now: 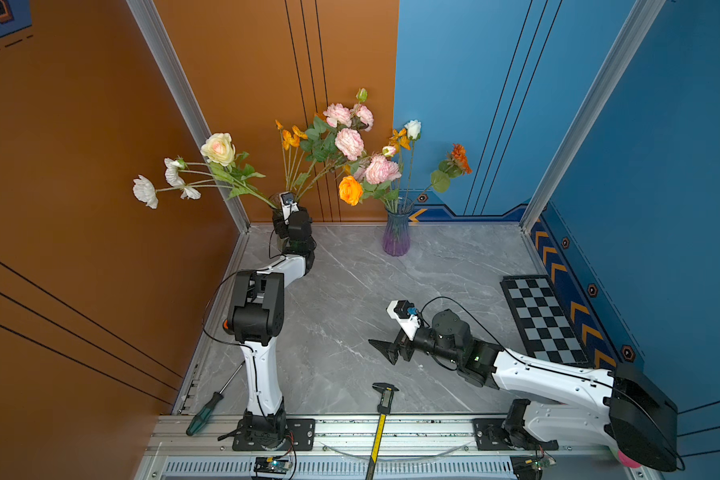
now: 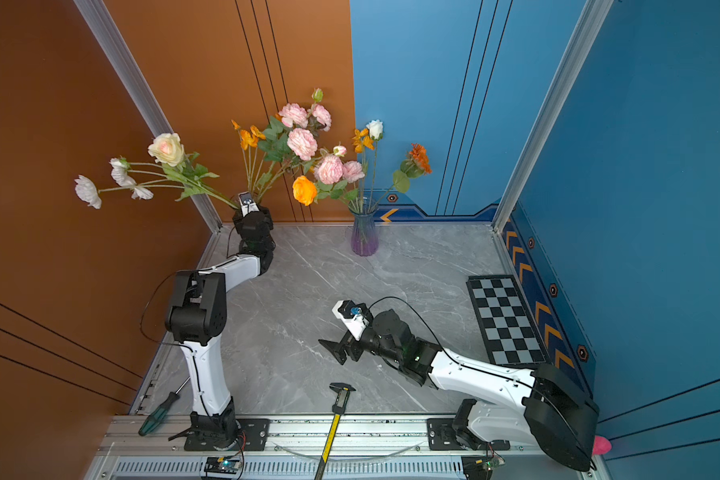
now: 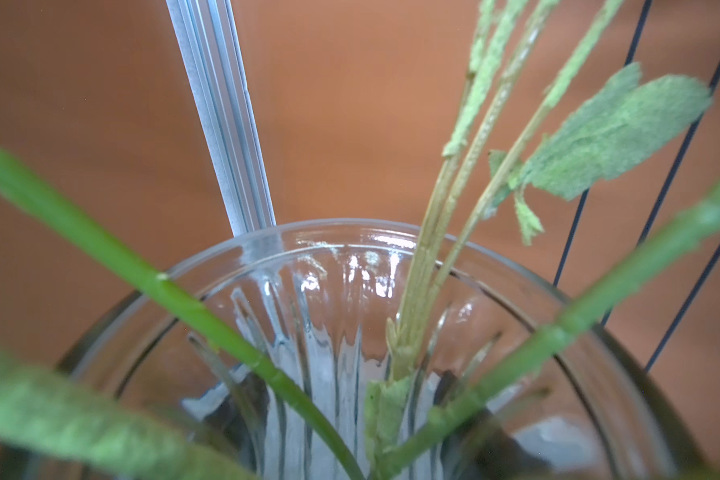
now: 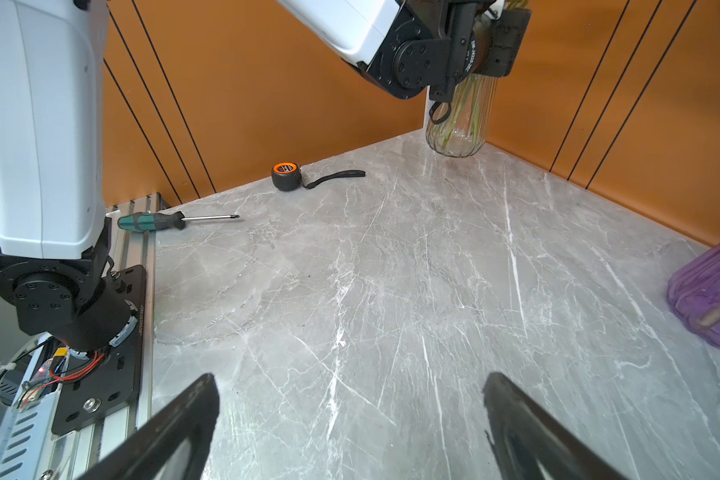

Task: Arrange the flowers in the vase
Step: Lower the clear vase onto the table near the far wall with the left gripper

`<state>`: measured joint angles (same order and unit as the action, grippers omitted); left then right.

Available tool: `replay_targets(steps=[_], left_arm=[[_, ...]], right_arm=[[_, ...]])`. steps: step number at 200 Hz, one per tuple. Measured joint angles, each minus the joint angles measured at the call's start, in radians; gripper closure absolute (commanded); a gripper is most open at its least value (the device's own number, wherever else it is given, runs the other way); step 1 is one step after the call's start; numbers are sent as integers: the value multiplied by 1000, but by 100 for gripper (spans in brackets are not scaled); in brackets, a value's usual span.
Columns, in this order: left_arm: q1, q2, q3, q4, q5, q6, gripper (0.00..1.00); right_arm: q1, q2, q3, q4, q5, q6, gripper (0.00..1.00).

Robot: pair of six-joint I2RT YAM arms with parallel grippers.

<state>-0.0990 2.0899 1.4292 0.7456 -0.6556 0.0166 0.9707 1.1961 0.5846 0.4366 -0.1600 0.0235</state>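
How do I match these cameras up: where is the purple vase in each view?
Both top views: the purple vase stands near the middle, at the table's back edge.
Left wrist: not in it; only the clear vase and green stems show.
Right wrist: partly cut off at the picture's edge, standing on the table.
Shared landmark: the orange wall with thin black lines, in all four views.
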Motion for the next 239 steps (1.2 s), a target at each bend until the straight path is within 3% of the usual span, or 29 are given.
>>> replay_targets(steps=[101,200,218,239], left_arm=[[31,89,-113,237,40,-45,79],[35,157,-82,359,97,-78,74],[35,163,-75,359,104,-77,70],[35,163,-75,359,110,-77,56]], right_arm=[[0,51,50,-11,-2,0,0],[0,135,86,-5,-24,0,0],[0,146,86,3,-25,0,0],[0,152,86,5,-29,0,0]])
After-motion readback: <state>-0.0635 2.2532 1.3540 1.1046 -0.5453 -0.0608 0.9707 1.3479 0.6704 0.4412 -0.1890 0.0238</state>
